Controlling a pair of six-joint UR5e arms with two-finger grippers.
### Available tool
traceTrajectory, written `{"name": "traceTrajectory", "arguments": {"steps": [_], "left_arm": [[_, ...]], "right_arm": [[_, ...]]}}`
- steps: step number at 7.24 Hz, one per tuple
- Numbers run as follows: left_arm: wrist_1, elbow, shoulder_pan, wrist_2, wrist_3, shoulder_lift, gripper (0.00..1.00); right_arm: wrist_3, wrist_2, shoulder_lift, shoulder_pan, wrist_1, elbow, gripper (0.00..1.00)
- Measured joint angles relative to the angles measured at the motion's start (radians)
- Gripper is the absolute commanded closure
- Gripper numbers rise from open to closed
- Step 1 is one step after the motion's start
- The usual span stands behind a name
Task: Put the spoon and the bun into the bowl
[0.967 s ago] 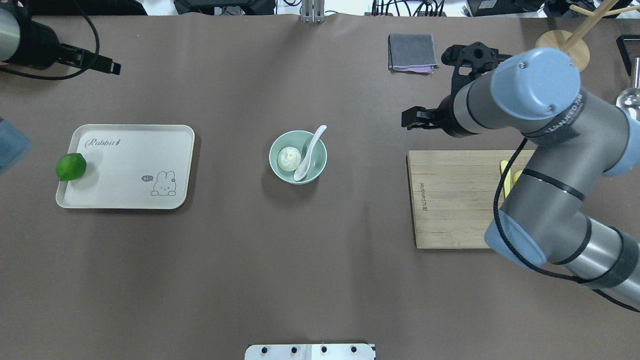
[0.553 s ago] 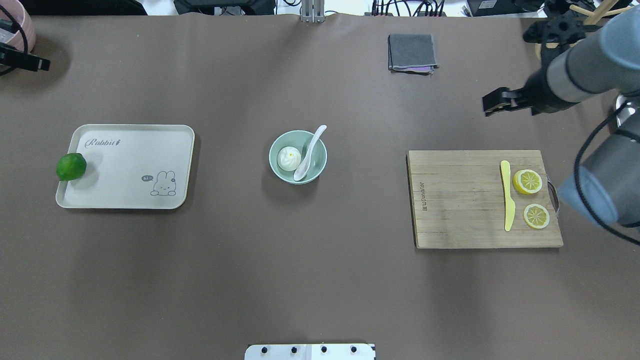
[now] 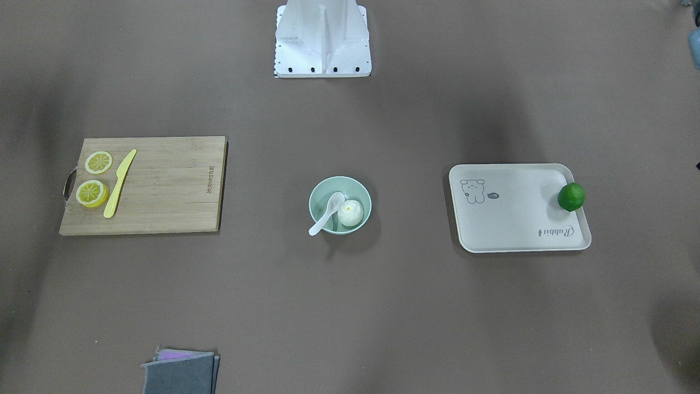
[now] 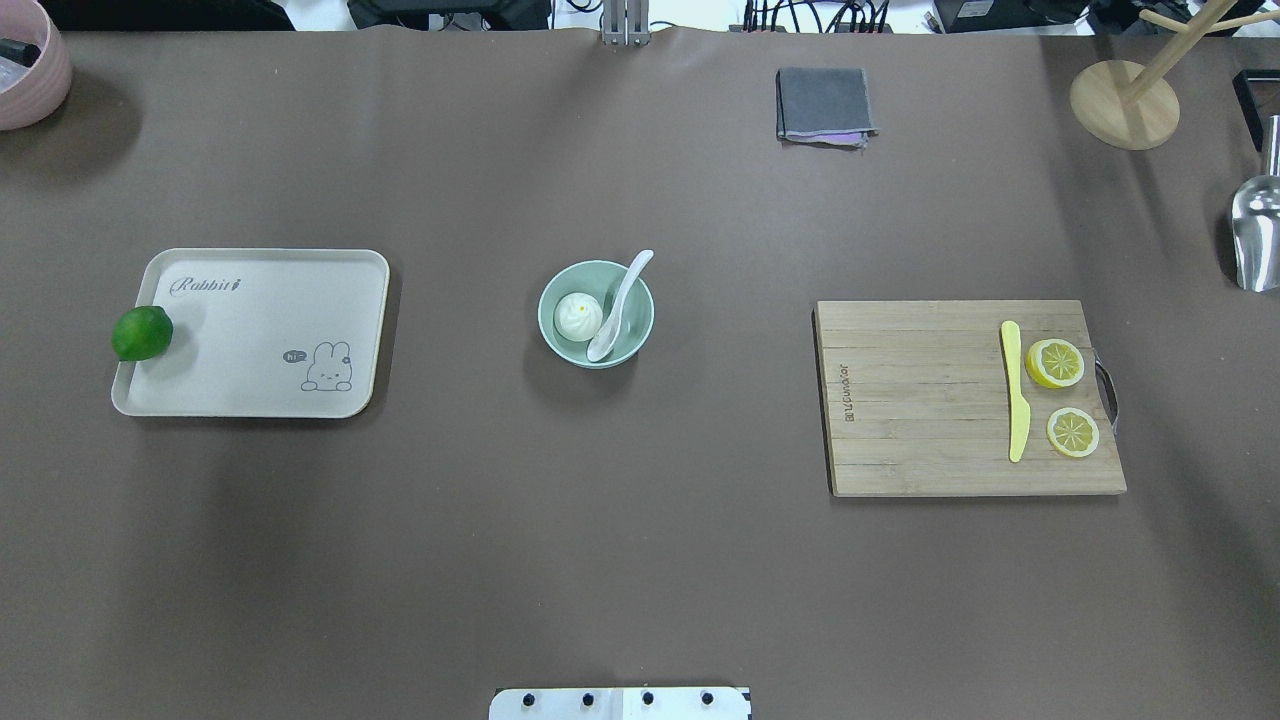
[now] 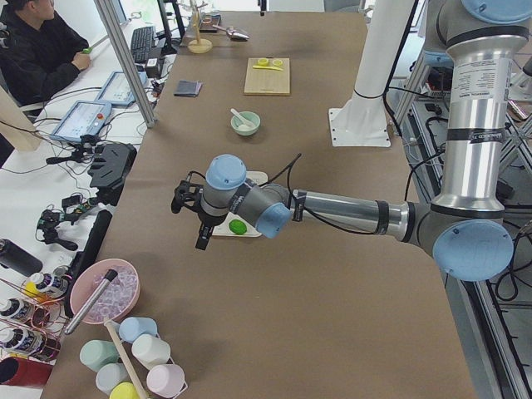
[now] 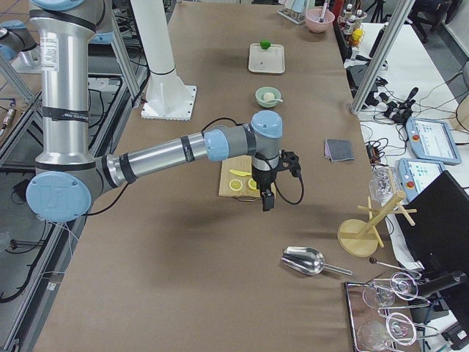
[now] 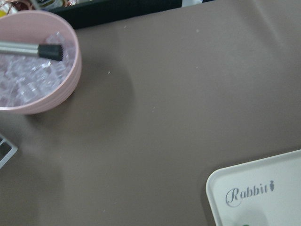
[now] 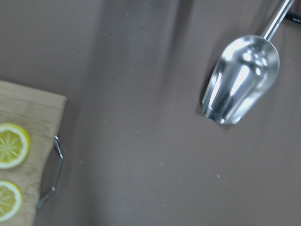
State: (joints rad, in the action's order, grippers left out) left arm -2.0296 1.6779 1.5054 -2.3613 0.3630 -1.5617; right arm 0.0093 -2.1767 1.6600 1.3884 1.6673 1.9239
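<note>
The pale mint-green bowl stands at the table's middle. The white pleated bun lies inside it on the left. The white spoon rests in it with its scoop down and its handle over the far right rim. All three also show in the front-facing view: the bowl, the bun and the spoon. My left gripper shows only in the exterior left view, beyond the tray's end. My right gripper shows in the exterior right view, past the cutting board. I cannot tell whether either is open or shut.
A cream tray with a green lime lies left. A wooden cutting board with a yellow knife and lemon slices lies right. A grey cloth, a pink ice bowl, a metal scoop and a wooden stand sit at the edges.
The right arm has swung from over the cutting board out past the overhead view's right edge. The left gripper has left that view's top-left corner. Bowl, bun and spoon have not moved.
</note>
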Motion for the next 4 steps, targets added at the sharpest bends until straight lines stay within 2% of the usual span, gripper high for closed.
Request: {"name": "traceTrajectory", "arguments": {"steps": [2, 4], "left_arm": [[0.132, 0.000, 0.097, -0.060, -0.089, 0.004, 0.02], [0.324, -0.002, 0.164, -0.061, -0.254, -0.005, 0.02]], "right_arm": [[-0.067, -0.035, 0.057, 0.055, 0.005, -0.047, 0.00], [-0.072, -0.078, 0.064, 0.071, 0.005, -0.073, 0.00]]}}
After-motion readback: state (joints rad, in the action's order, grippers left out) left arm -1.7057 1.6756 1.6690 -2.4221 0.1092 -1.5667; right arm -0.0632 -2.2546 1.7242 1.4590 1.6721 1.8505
